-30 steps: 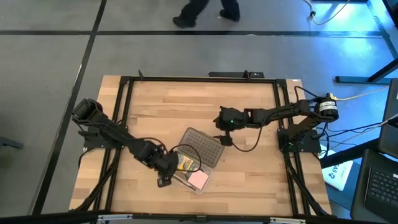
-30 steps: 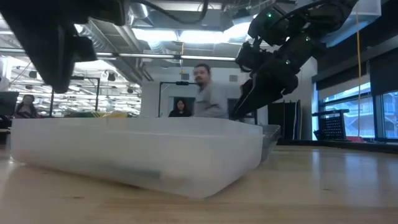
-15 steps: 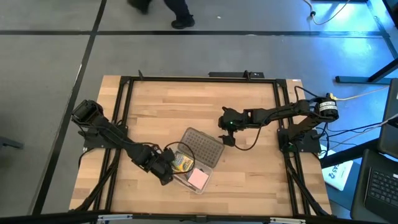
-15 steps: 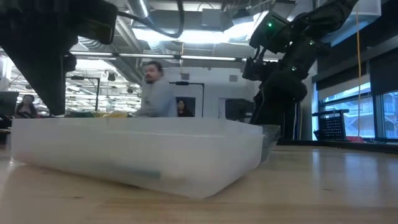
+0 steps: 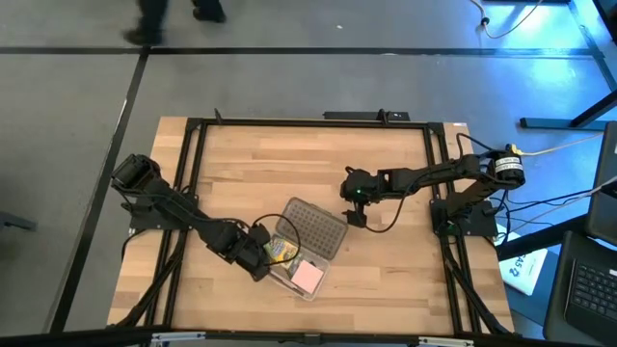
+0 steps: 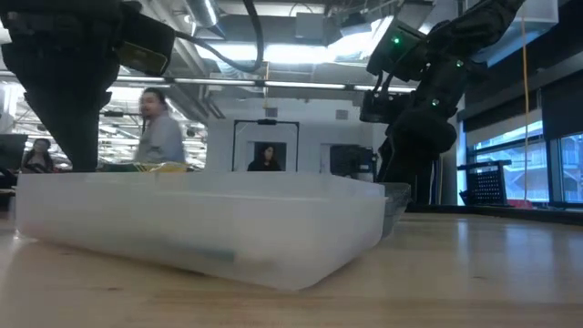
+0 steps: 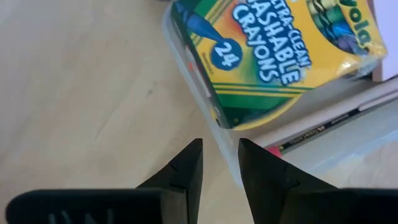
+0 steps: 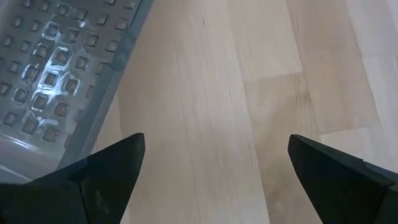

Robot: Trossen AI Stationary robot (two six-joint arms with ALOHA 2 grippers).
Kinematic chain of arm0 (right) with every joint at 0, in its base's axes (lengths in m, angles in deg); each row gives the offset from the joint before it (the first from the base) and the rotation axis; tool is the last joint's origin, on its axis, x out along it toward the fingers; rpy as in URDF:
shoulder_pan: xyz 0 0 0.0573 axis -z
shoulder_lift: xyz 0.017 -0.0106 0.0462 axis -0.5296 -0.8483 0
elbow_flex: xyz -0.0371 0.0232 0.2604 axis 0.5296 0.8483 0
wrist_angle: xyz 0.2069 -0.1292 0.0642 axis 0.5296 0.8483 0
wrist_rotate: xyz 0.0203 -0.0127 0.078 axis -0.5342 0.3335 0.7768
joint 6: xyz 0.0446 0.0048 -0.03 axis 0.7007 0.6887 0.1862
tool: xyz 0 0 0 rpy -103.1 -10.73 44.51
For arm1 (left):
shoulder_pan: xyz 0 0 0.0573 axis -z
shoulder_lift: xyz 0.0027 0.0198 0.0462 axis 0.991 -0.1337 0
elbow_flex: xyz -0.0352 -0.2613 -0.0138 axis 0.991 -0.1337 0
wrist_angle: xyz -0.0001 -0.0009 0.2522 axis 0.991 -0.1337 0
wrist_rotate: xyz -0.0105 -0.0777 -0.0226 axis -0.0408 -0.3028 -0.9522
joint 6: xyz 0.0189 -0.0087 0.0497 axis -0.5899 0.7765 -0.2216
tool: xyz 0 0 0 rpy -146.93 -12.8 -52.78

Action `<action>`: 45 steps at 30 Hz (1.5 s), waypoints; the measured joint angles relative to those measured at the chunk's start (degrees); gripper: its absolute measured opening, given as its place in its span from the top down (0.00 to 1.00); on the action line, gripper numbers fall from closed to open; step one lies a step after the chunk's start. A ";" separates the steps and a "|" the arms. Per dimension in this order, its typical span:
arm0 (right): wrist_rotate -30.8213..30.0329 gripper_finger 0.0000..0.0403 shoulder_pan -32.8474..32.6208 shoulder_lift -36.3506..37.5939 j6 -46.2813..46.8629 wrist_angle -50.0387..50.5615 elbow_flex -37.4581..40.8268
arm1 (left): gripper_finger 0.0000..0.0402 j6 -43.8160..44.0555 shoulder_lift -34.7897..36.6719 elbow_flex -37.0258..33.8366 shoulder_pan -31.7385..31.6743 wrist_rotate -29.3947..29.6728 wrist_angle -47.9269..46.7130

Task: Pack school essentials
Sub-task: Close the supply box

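Green-yellow crayon box [image 7: 273,56], one, lies flat in my clear case [image 5: 289,275], one pink pad [image 5: 308,277] beside it. Left gripper [image 7: 217,163] narrow, empty, at the case's edge; right gripper [image 8: 211,168] wide, empty, beside the lid [image 8: 62,68].

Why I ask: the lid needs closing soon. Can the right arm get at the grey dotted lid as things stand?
Probably yes. The right gripper hangs just beside the grey dotted lid, jaws wide open, with only bare table between them. The left gripper works at the case's far side.
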 joint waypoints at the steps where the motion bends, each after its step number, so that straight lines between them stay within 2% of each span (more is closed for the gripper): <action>1: 0.00 0.02 0.00 0.00 0.00 0.02 0.00 | 0.76 0.35 0.00 0.00 0.26 -0.06 0.24; 7: -0.01 0.02 0.00 -0.63 0.17 -0.10 0.00 | 0.76 2.99 -0.66 0.02 1.31 -0.16 0.64; 15: 0.16 0.02 -0.14 -5.14 1.31 -1.88 0.02 | 0.76 2.97 -2.97 0.02 1.61 -0.40 0.91; 22: 6.25 0.02 -0.70 -6.64 -1.76 -7.43 0.04 | 0.76 2.97 -3.17 -0.48 1.55 -0.54 2.37; 26: 7.24 0.02 -0.76 -6.64 -2.21 -10.50 0.02 | 0.76 3.18 -3.17 -2.10 1.33 -1.60 4.32; 45: 8.54 0.02 -0.76 -7.58 -1.71 -9.37 0.02 | 0.76 4.41 -3.17 -3.13 1.04 -2.49 4.79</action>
